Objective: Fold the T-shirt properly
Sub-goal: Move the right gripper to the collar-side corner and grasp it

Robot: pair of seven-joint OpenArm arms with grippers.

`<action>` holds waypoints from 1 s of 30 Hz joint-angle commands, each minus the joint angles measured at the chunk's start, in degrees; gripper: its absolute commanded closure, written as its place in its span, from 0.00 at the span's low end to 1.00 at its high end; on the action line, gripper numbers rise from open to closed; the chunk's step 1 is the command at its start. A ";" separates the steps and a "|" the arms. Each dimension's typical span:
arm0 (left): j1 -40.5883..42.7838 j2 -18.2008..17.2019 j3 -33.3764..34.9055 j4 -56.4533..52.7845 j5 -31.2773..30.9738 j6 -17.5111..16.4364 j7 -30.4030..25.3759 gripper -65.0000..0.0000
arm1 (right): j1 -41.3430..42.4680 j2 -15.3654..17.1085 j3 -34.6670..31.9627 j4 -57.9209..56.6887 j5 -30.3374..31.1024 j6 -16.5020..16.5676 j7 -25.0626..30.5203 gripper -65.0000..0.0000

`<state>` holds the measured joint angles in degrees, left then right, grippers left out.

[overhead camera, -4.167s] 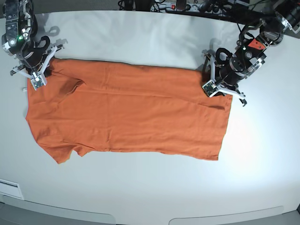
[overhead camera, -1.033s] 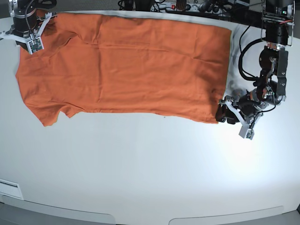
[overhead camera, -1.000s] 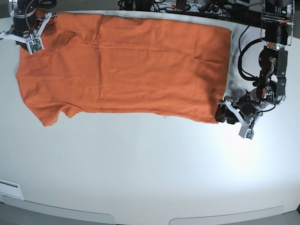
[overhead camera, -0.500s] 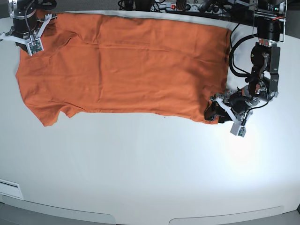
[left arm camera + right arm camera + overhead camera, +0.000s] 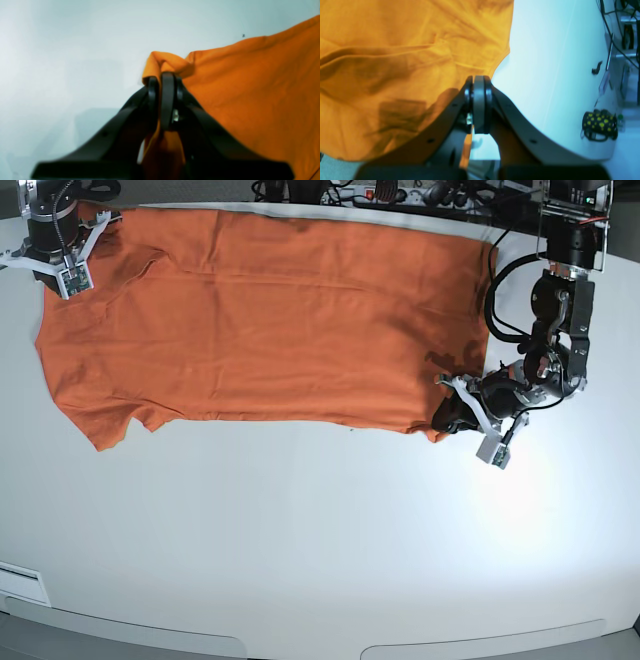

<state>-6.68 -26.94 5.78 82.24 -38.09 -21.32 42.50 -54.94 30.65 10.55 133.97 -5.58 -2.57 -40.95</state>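
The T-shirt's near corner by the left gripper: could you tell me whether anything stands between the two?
Nothing visible does. The left gripper is shut on the bunched hem corner of the T-shirt, cloth pinched directly between its jaws, with the rest of the shirt on one side and bare table on the other.

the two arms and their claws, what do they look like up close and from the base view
Both are black jointed arms with looped black cables. Each claw, left claw and right claw, has two curved black fingers ending in flat rounded pads, framed by white brackets carrying a small square camera board. The left arm shows a small red patch near its wrist.
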 commanded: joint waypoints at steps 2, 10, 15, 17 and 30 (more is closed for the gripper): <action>-0.46 -0.70 0.04 0.15 2.23 0.50 2.45 1.00 | 0.66 0.61 0.39 1.03 -0.63 -0.55 1.86 1.00; -1.14 -0.70 0.04 0.15 0.48 -0.15 2.58 1.00 | 14.88 0.63 0.39 -1.18 7.72 2.73 3.96 0.76; -1.11 -0.70 0.04 0.15 0.50 -0.13 2.71 1.00 | 28.59 0.63 0.39 -13.07 17.62 7.89 4.92 0.72; -1.11 -0.70 0.04 0.15 0.52 -0.13 3.34 1.00 | 34.56 0.63 0.39 -20.04 22.40 11.23 4.37 0.72; -1.11 -0.70 0.04 0.15 0.57 -0.13 3.89 1.00 | 68.22 0.70 0.39 -62.51 44.65 29.18 -5.86 0.61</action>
<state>-7.60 -26.96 5.89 82.13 -38.76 -21.67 43.97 12.10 30.13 10.55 70.19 38.50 26.50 -47.86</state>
